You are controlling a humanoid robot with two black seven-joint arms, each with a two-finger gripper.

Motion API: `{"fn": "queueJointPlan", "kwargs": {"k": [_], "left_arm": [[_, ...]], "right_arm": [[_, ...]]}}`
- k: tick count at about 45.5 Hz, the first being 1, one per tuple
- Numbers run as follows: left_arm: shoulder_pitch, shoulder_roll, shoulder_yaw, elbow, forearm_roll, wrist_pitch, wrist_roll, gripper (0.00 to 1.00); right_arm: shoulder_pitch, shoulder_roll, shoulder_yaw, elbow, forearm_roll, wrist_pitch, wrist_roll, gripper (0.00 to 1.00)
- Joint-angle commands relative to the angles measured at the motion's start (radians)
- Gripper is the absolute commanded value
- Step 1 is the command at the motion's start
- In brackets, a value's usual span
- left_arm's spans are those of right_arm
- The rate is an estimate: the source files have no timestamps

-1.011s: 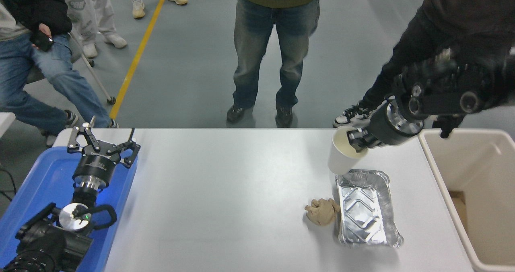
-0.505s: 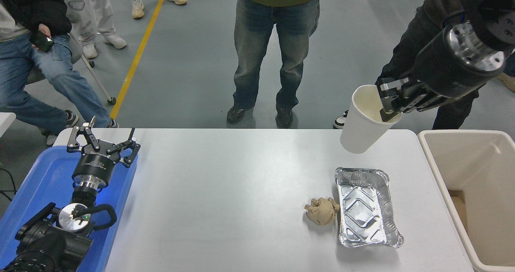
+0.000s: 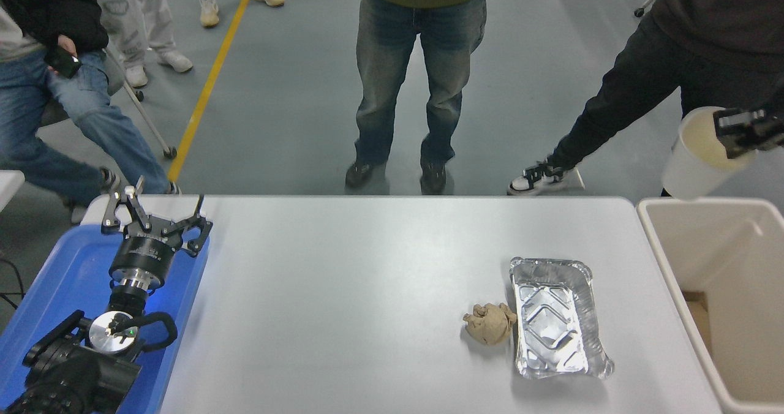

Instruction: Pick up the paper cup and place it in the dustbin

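Note:
The white paper cup (image 3: 692,163) with a cream inside hangs in the air at the far right, above the far rim of the beige dustbin (image 3: 686,261). My right gripper (image 3: 738,133) comes in from the right edge and is shut on the cup's rim, one finger inside the cup. Only its tip shows. The dustbin stands at the table's right end and runs off the picture's right edge. My left gripper (image 3: 156,212) is parked open at the lower left, over the blue tray.
A shiny foil tray (image 3: 557,316) lies on the white table with a crumpled brown paper ball (image 3: 490,322) touching its left side. A blue plastic tray (image 3: 67,273) sits under the left arm. People stand at the table's far side.
My right gripper has carried the cup up off the table and to the right, from beside the foil tray to above the dustbin's far rim. The left arm has not moved.

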State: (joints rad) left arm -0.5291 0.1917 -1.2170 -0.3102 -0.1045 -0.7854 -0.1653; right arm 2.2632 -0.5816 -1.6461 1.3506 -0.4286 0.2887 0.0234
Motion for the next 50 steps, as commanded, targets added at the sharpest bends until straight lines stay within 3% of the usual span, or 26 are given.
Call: {"fn": "queueJointPlan", "kwargs": {"k": [1, 14, 25, 35, 47, 49, 50], "left_arm": [[0.0, 0.0, -0.001, 0.0, -0.001, 0.0, 0.0, 0.99], [0.0, 0.0, -0.001, 0.0, -0.001, 0.0, 0.0, 0.99], [0.0, -0.001, -0.001, 0.0, -0.001, 0.0, 0.0, 0.99], [0.0, -0.001, -0.001, 0.0, -0.001, 0.0, -0.002, 0.99], [0.0, -0.001, -0.001, 0.0, -0.001, 0.0, -0.002, 0.99], [0.0, -0.001, -0.001, 0.0, -0.001, 0.0, -0.002, 0.99], [0.0, -0.001, -0.001, 0.0, -0.001, 0.0, -0.002, 0.99]], "right_arm": [[-0.379, -0.156, -0.003, -0.286, -0.044, -0.216, 0.001, 0.0], [-0.994, -0.202, 0.483, -0.603, -0.004, -0.261, 0.0, 0.0], [-1.441, -0.087, 0.956, -0.912, -0.016, -0.27, -0.002, 0.0], [-1.536, 0.005, 1.026, -0.987, -0.012, -0.31, -0.005, 0.0], [-1.548, 0.023, 1.036, -0.989, -0.006, -0.332, -0.003, 0.0], [-1.547, 0.023, 1.036, -0.986, -0.002, -0.333, -0.003, 0.11], [-1.547, 0.023, 1.036, -0.984, -0.001, -0.332, -0.003, 0.31]]}}
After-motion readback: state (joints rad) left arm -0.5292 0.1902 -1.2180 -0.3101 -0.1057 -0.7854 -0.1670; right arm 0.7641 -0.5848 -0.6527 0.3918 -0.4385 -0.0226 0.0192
